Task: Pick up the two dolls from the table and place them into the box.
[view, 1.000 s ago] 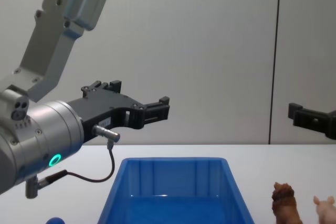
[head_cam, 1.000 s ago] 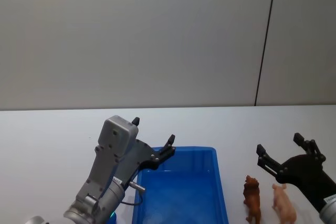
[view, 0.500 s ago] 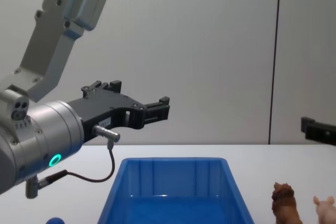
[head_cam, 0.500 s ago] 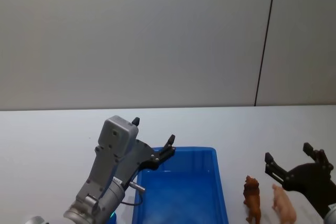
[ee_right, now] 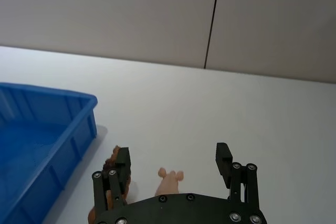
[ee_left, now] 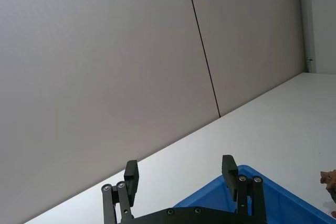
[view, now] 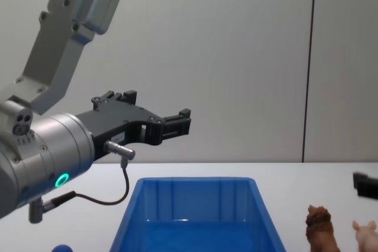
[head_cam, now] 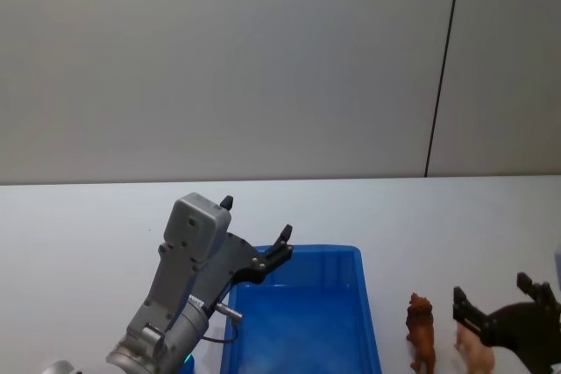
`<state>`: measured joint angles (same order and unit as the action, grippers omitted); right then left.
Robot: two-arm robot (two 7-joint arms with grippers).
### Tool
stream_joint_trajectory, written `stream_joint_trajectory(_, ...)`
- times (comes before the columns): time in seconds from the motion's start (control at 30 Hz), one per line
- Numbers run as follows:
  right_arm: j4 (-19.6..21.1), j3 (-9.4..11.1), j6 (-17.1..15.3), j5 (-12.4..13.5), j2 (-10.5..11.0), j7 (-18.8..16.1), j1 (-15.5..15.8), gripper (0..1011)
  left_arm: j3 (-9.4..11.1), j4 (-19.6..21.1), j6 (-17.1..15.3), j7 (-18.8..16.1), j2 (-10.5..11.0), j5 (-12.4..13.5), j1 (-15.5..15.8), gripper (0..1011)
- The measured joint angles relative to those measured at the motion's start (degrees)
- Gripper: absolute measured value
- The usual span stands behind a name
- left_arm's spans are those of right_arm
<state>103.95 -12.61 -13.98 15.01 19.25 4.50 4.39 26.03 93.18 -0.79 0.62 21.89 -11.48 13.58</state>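
Right of the box (head_cam: 324, 252), brown doll (head_cam: 422, 325) & pink doll (ee_right: 168, 182) stood side by side on the table (head_cam: 88, 216). Right gripper (ee_right: 173, 155) hovered over pink doll, spread wide; left gripper (head_cam: 256, 219) spread too, idle over box edge. Prob. light, hard, slick – pinch across torso

Reddish-brown doll (head_cam: 422, 330) and pale pink doll (view: 365, 237) stand upright, side by side on white worktop (head_cam: 88, 234), just right of blue box (head_cam: 326, 252).

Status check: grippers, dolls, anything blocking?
Left gripper open over bright blue plastic box. Right gripper open above pale pink doll; shaggy reddish-brown doll beside it, both on white table. Nothing blocking.
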Motion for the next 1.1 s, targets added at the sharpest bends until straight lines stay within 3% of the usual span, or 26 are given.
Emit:
stream_joint_trajectory(0.37, -2.9, -0.1, -3.1, -0.6, -0.7, 0.4, 0.1, 1001, 0.0, 0.0, 0.0, 0.0, 0.0, 0.0, 0.0, 1001)
stream_joint_trajectory(0.83, -6.3, -0.4, -3.9, -1.7, -1.6, -0.7, -0.3, 1001, 0.0, 0.0, 0.0, 0.0, 0.0, 0.0, 0.0, 1001)
stream_joint_trajectory(1.1, -8.4, -0.7, -3.8, -2.5, -2.2, -2.0, -0.7, 807, 0.0, 0.0, 0.0, 0.0, 0.0, 0.0, 0.0, 1001)
